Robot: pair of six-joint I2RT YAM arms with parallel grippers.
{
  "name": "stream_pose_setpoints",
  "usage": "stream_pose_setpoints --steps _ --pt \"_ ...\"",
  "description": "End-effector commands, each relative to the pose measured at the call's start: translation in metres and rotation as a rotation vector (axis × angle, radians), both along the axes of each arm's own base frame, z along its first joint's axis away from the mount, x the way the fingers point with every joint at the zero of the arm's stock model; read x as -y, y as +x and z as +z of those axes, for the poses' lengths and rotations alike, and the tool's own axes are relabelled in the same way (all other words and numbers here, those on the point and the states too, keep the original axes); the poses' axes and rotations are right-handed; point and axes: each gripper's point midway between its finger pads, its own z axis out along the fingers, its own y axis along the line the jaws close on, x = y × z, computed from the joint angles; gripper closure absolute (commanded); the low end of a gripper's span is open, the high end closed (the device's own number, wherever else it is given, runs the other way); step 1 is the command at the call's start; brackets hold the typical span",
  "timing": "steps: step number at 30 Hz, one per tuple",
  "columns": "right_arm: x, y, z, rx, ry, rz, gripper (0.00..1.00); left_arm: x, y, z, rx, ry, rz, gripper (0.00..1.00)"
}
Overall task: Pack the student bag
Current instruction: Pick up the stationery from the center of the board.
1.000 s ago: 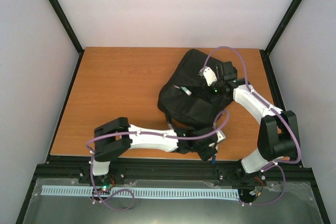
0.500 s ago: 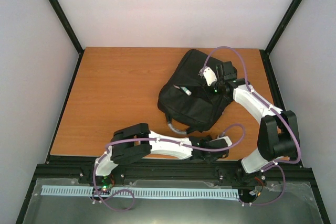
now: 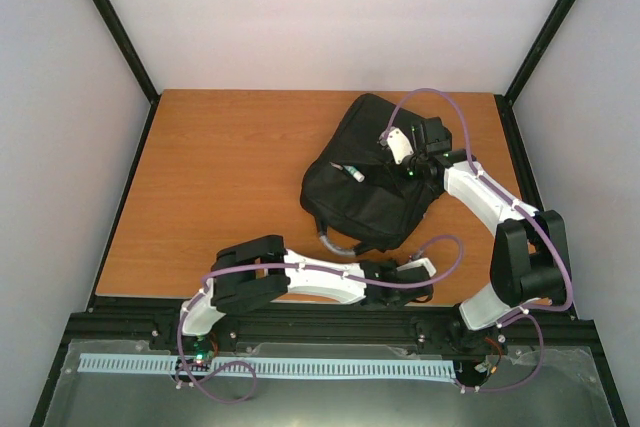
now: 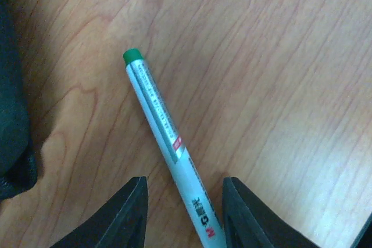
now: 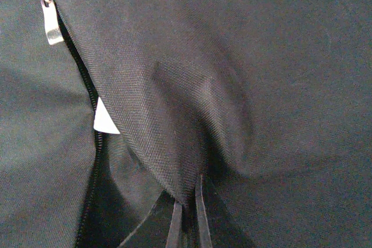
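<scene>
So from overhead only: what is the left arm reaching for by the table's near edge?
Observer: A slim white plastic pen with a green end, lying on the wooden table, straddled by the open left tool.
Visitor: And the right arm?
Observer: The right tool pinches a fold of the large black fabric backpack.
Visitor: Is it open?
Observer: Yes, the zip beside that fold gapes, a small silver zip pull at its end.

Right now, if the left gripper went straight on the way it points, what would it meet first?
Most likely the green-capped pen, which lies on the wooden table between the open fingers of the left gripper. The tabletop would come just after. Depth is hard to judge.
</scene>
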Motion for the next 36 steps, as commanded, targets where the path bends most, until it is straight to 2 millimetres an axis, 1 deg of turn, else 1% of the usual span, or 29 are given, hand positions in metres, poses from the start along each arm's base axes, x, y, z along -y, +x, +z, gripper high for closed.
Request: stream_pose_setpoints --steps 1,5,10,13,15,18,20,22,23,24,26,30,36 --pt "-0.009 0.001 0.006 0.012 0.034 0.032 0.97 -0.024 -0.005 -0.005 -0.044 0.041 0.018 0.66" --pt "-0.008 0.001 0.005 0.012 0.035 0.032 0.97 -0.040 -0.007 -0.005 -0.062 0.074 0.020 0.76" --pt "-0.009 0.001 0.004 0.007 0.036 0.033 0.97 -0.067 -0.005 -0.003 -0.065 0.126 0.044 0.82" --pt "-0.010 0.000 0.005 0.008 0.038 0.036 0.97 -0.081 -0.009 -0.001 -0.100 0.137 0.033 0.86" --pt "-0.009 0.000 0.005 0.008 0.038 0.035 0.97 -0.095 -0.016 -0.003 -0.137 0.173 0.014 0.88" --pt "-0.010 0.000 0.004 0.006 0.038 0.037 0.97 -0.105 -0.030 -0.002 -0.201 0.188 -0.046 0.90" --pt "-0.010 0.000 0.004 0.006 0.038 0.038 0.97 -0.110 -0.035 -0.002 -0.228 0.206 -0.065 0.91" --pt "-0.010 0.000 0.004 0.006 0.039 0.038 0.97 -0.112 -0.036 -0.001 -0.240 0.219 -0.074 0.91" --pt "-0.010 0.000 0.005 0.006 0.040 0.037 0.97 -0.111 -0.035 0.000 -0.239 0.222 -0.077 0.90" --pt "-0.010 0.000 0.005 0.007 0.040 0.037 0.97 -0.109 -0.033 0.002 -0.237 0.221 -0.074 0.87" --pt "-0.010 0.000 0.005 0.006 0.040 0.037 0.97 -0.104 -0.029 0.005 -0.241 0.211 -0.067 0.83" --pt "-0.010 -0.001 0.005 0.004 0.040 0.038 0.97 -0.091 -0.021 0.011 -0.240 0.203 -0.067 0.83" --pt "-0.010 -0.001 0.005 0.004 0.040 0.039 0.97 -0.085 -0.015 0.006 -0.267 0.234 -0.050 0.80"
